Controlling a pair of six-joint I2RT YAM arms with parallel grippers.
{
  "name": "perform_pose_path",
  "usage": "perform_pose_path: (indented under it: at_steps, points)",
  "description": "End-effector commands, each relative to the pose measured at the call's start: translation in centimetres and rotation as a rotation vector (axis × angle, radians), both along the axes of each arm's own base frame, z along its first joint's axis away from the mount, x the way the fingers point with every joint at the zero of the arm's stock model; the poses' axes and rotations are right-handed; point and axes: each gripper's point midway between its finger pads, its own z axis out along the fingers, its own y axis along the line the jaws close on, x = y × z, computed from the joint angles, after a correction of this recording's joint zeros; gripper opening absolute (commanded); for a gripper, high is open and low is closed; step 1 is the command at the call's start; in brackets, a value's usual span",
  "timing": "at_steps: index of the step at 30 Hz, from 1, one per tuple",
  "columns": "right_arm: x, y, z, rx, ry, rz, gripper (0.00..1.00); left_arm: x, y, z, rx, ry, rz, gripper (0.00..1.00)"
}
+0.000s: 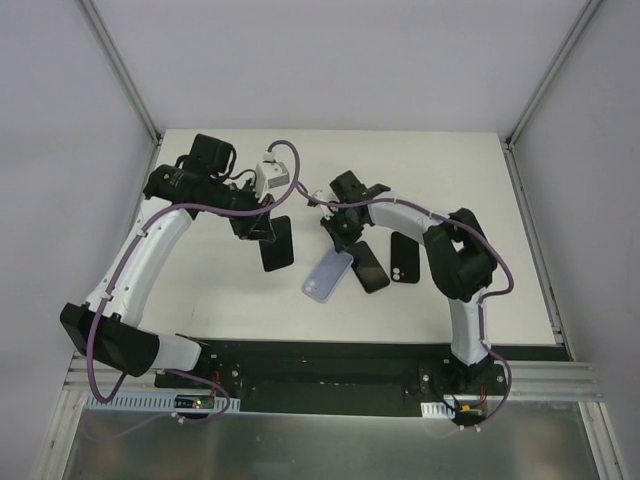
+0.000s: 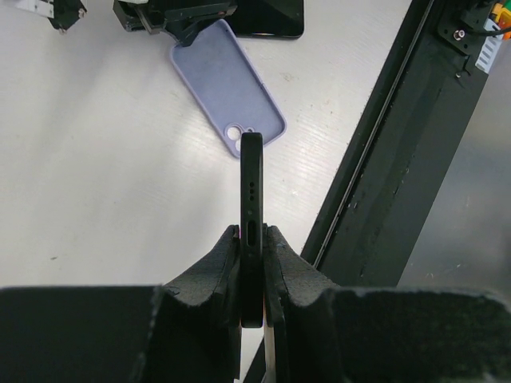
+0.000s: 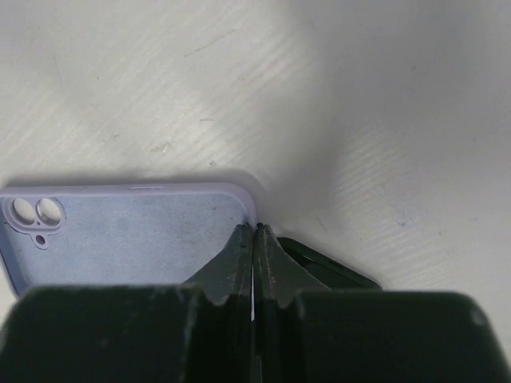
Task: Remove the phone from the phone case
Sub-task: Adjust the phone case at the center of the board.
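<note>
My left gripper [image 2: 252, 239] is shut on a black phone [image 2: 252, 187], held edge-on above the table with its charging port facing the camera. In the top view the phone [image 1: 278, 245] hangs below that gripper [image 1: 262, 226]. The empty lavender phone case [image 1: 328, 275] lies open side up on the table; it also shows in the left wrist view [image 2: 227, 84]. My right gripper [image 3: 254, 231] is shut, its tips pinching the rim at the case's [image 3: 136, 235] corner. In the top view that gripper [image 1: 340, 236] is at the case's far end.
Another black phone and a black phone case lie right of the lavender case, one [image 1: 370, 265] touching it and one [image 1: 405, 257] further right. The first also shows under my right fingers [image 3: 339, 270]. A black rail [image 1: 330, 365] runs along the table's near edge.
</note>
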Motion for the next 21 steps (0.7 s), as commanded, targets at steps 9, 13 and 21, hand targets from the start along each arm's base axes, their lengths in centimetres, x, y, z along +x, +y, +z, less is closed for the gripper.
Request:
perform_pose_path:
  at_steps: [9, 13, 21]
  points:
    - [0.3, 4.4, 1.7, 0.010, -0.098, 0.282, 0.00, -1.2, 1.2, 1.6, -0.040, -0.043, -0.038, 0.00]
    - [1.5, 4.8, 1.4, -0.025, -0.124, 0.301, 0.12, -1.6, 2.0, 0.1, -0.005, 0.001, -0.053, 0.00]
    - [2.4, 4.3, 4.0, 0.052, -0.137, 0.168, 0.65, -1.1, 3.4, -2.9, -0.013, 0.185, -0.108, 0.00]
